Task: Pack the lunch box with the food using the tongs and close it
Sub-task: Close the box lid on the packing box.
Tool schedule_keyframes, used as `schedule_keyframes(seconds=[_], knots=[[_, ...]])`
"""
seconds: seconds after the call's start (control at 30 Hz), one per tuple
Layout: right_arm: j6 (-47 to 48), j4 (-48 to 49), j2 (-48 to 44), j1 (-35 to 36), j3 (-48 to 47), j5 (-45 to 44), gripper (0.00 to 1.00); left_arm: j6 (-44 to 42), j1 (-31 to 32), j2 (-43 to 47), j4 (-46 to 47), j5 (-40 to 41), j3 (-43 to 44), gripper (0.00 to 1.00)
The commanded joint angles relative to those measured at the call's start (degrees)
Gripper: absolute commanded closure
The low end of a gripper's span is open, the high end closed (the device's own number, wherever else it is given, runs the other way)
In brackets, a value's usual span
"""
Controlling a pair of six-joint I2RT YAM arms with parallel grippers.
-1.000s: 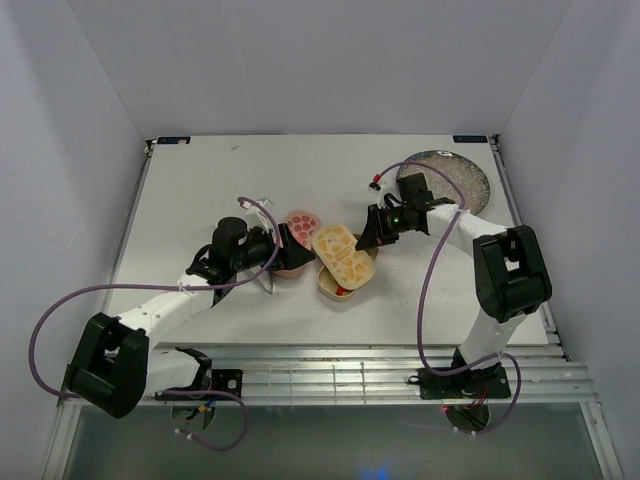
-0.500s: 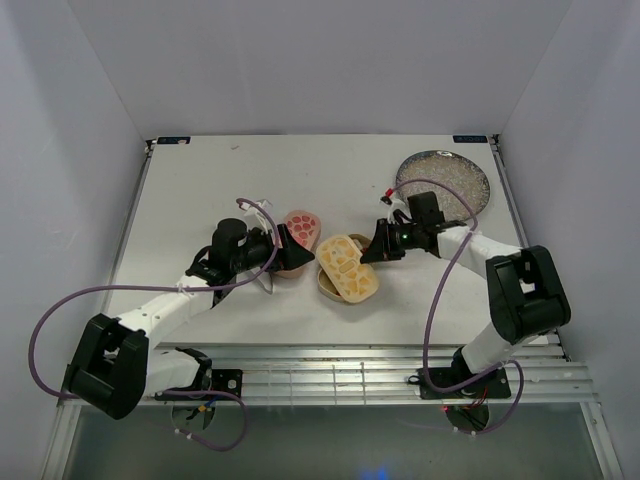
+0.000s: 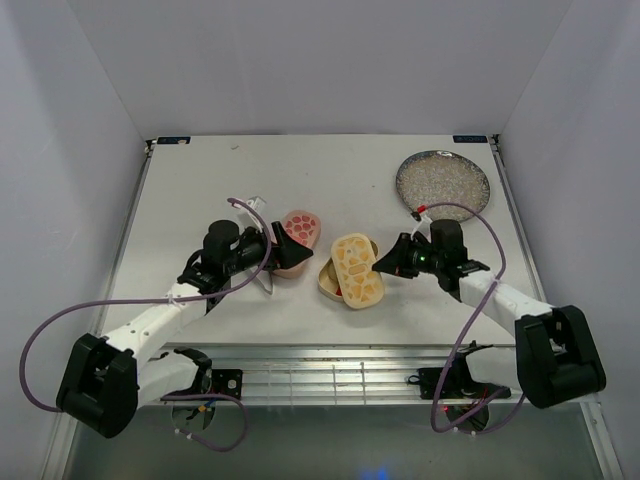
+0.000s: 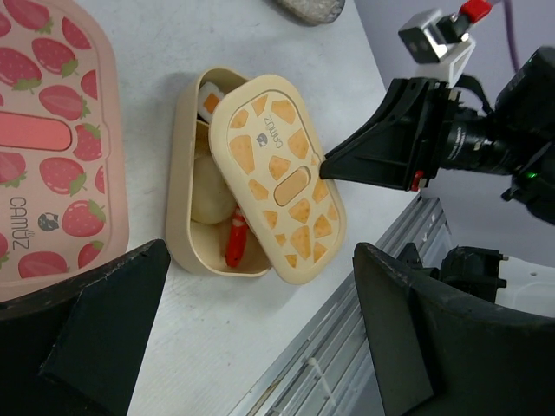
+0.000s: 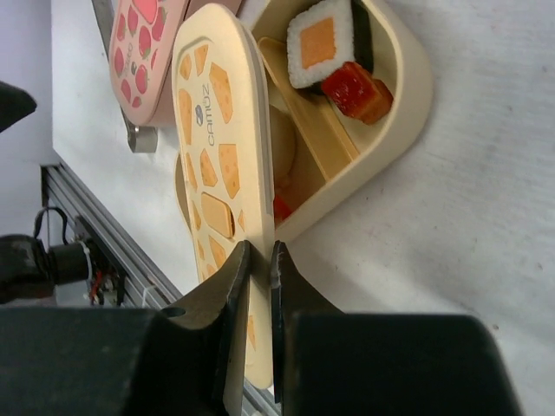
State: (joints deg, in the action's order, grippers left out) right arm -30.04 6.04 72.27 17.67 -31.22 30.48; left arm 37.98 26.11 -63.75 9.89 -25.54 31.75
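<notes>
- R hand [image 5: 258, 247]: fingers almost together, clamped on the long-side rim of the tan lid [image 5: 212, 147], about mid-length. Thin strip of lid shows in the slit between them.
- L hand [image 4: 262, 251]: fingers wide apart, holding nothing. It hovers over the pink lid [image 4: 43, 156].
- Tan lid sits skewed on the tan tray, not seated. It's turned vs the tray, overhangs the rim on the R-arm side, and leaves one end compartment plus a strip of the other uncovered.
- Food in the tray:
  - orange-topped piece [image 5: 319, 42] w/ dark wrap and red-orange piece [image 5: 351, 91], both in the uncovered end compartment
  - cream bun [image 4: 208, 195] and a small red piece [image 4: 234, 247] in the other compartment, part under the lid
- Pink lid, strawberry print, lies just beside the tan tray on the L-arm side. Can't tell if they touch.
- Silvery metal end [image 5: 137, 139] pokes out by the pink lid, prob the tongs, mostly hidden.
- Grey speckled plate [image 3: 443, 183] sits at the far R corner of the bench [image 3: 200, 190], well apart from the trays.
</notes>
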Motion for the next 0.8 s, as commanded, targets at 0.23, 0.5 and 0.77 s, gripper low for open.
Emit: schedule_keyframes(seconds=[0.23, 0.5, 0.77], knots=[[-20.8, 18.6, -12.1, -0.1, 10.4, -11.1, 0.92, 0.1, 0.2, 1.6, -2.1, 0.4, 1.2, 0.02], [-31.9, 26.8, -13.9, 2.1, 16.9, -18.3, 0.92, 0.4, 0.2, 1.1, -1.5, 0.3, 1.3, 0.02], [-41.2, 32.4, -14.4, 15.0, 21.1, -39.2, 0.92, 0.3, 0.2, 1.0, -1.2, 0.6, 1.1, 0.02]])
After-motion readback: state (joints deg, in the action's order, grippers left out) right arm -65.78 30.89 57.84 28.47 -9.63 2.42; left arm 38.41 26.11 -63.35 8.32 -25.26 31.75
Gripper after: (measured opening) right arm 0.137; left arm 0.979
